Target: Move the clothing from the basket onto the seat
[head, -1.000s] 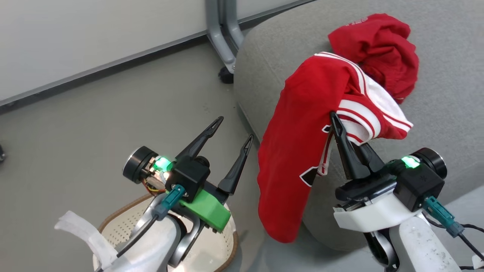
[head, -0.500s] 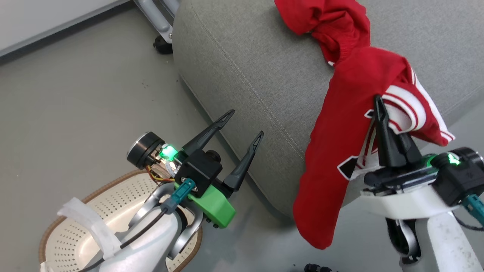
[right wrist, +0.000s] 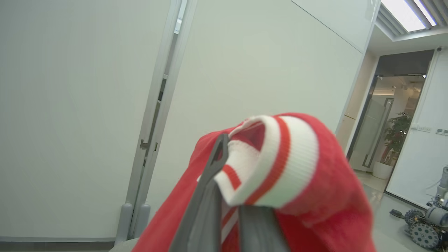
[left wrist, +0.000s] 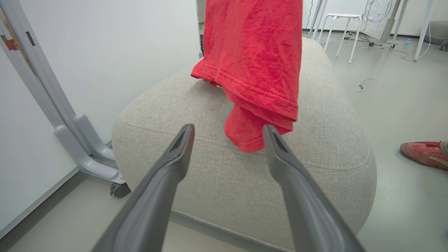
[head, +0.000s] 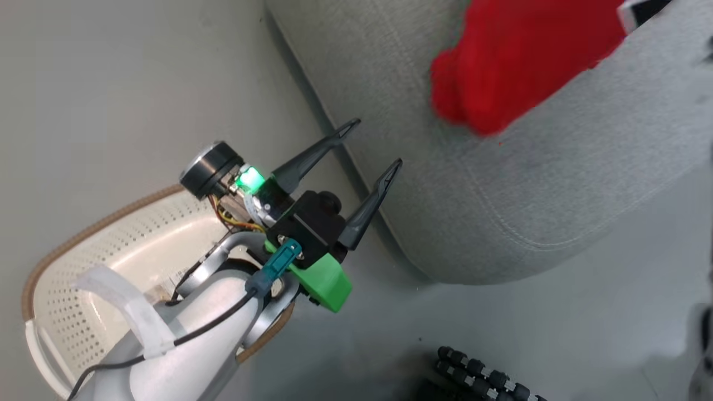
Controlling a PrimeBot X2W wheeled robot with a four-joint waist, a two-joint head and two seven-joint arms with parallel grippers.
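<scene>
Holding, item 1: red jersey (right wrist: 308, 175), striped trim pinched in your right gripper (right wrist: 229, 210), fingers shut; cloth drapes over fingertips. Probably carried high so hem clears cushion edge.
Item 2: grey seat (left wrist: 315, 150), straight ahead of your left gripper (left wrist: 228, 128). Jersey hem hangs just beyond its fingertips; contact with cushion unclear.
Left gripper: fingers fully spread, nothing held, likely kept clear of cloth.
Item 3: perforated basket (head: 67, 289), behind and below left gripper; contents partly hidden by arm.
</scene>
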